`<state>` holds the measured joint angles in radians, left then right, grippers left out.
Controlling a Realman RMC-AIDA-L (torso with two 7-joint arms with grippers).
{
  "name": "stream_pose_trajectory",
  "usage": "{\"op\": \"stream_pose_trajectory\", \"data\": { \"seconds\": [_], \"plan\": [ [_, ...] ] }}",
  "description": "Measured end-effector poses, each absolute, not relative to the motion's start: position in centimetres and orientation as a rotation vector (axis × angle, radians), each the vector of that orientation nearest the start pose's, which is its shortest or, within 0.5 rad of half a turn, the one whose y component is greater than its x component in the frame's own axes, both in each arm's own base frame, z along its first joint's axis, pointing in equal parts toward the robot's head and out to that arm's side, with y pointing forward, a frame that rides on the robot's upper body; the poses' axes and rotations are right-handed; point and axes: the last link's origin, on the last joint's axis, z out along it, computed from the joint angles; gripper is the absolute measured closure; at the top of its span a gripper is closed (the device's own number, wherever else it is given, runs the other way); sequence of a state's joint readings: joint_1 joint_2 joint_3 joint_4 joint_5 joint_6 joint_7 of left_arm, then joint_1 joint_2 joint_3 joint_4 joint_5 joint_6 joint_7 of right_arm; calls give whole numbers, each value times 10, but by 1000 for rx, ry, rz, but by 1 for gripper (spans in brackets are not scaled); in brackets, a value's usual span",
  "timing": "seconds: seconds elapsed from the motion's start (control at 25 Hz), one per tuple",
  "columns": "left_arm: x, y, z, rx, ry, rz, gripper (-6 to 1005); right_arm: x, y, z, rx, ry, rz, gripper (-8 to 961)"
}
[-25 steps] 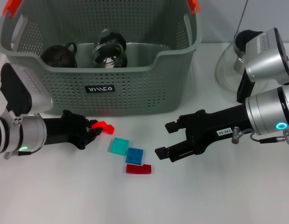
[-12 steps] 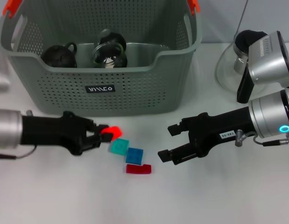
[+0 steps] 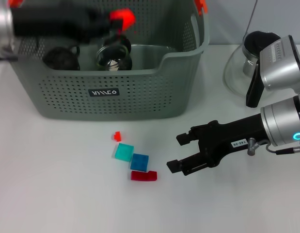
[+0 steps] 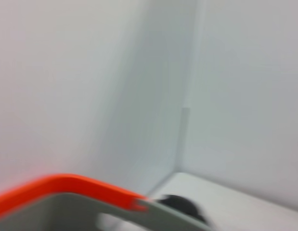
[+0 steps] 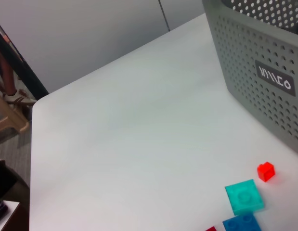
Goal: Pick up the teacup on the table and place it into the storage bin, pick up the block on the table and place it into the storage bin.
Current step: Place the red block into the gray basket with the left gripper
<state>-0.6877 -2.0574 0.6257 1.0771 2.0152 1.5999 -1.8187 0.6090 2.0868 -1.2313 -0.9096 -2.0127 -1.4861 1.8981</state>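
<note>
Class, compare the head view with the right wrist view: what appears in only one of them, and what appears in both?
Head view only: the left tool holding a red block over the storage bin, the open right tool, teacups inside. Right wrist view only: the table's far edge and floor beyond. Shared: bin label, small red block, teal block, blue block.

Storage bin [image 5: 264, 82] w/ label; small red block [image 5: 266, 171], teal block [image 5: 244, 196], blue block [image 5: 242, 224] on table [image 5: 129, 144].

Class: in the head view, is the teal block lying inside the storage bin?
No, the teal block lies on the table in front of the storage bin.
</note>
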Motion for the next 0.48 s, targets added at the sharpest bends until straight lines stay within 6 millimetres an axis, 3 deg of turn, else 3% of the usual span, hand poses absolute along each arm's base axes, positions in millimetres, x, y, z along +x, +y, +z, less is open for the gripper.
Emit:
{"op": "stream_pose_trajectory", "data": {
  "seconds": [0.08,0.24,0.48],
  "plan": [
    [-166,420,93,-2516,-576,-622,738,184,340,-43,-3056,713,256,13],
    [-165,451,88,-2427,-708,-488,723,182,341,-43,-3058,707,256,12],
    [-167,464,84,-2370,-731,-420,701,182,341,-43,-3057,710,255,13]
  ]
}}
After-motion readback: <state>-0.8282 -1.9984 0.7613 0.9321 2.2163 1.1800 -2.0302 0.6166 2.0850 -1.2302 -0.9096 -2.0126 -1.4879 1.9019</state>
